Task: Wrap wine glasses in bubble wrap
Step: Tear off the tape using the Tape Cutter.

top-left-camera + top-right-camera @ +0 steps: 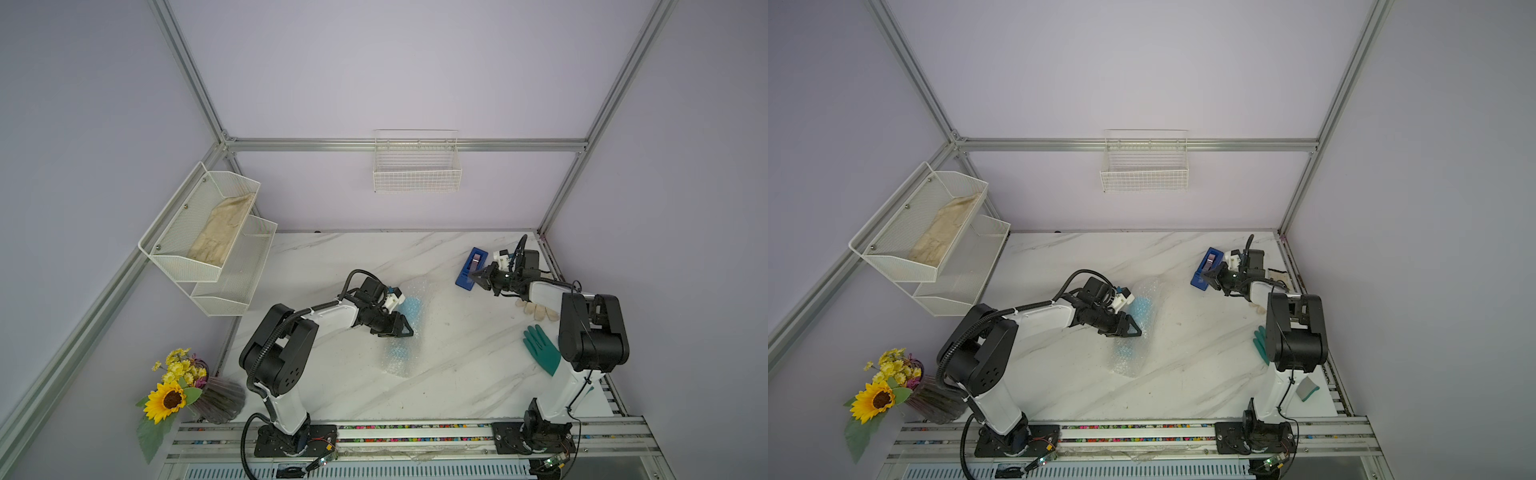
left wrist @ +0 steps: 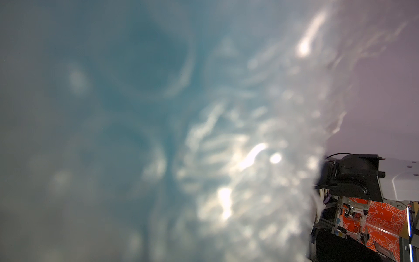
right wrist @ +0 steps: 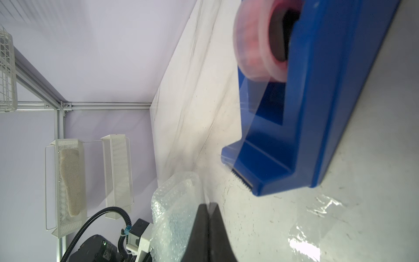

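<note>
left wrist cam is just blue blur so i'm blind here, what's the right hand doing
Observer: The right hand is shut on a clear tape strip that runs to it from the blue tape dispenser.
Operator: ok and is the goblet covered
Observer: In both top views the sky-blue goblet lies mid-table inside the rolled bubble wrap, showing only through it. The left hand sits on the bundle; I cannot tell whether it grips.

Right hand (image 3: 209, 207) closed, left hand (image 1: 403, 329) low.
</note>
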`<act>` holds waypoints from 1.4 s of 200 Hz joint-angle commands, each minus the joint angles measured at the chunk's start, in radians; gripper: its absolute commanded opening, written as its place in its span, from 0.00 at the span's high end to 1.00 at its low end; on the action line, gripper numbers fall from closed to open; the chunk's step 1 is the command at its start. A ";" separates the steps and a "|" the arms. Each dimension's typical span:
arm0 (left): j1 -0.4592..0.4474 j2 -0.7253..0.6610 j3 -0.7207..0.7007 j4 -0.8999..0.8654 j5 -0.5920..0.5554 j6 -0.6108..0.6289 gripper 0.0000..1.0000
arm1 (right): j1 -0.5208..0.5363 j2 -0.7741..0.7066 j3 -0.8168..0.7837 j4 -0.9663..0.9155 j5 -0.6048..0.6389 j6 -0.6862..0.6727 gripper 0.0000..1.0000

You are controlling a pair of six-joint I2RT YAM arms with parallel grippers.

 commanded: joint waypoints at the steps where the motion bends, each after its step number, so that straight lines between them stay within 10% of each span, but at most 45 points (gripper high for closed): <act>1: -0.005 0.000 0.048 0.033 0.028 -0.010 0.48 | 0.017 -0.038 -0.029 0.002 -0.052 -0.014 1.00; 280: -0.007 0.010 0.059 0.033 0.034 -0.013 0.48 | 0.080 0.043 -0.256 0.149 0.014 0.009 1.00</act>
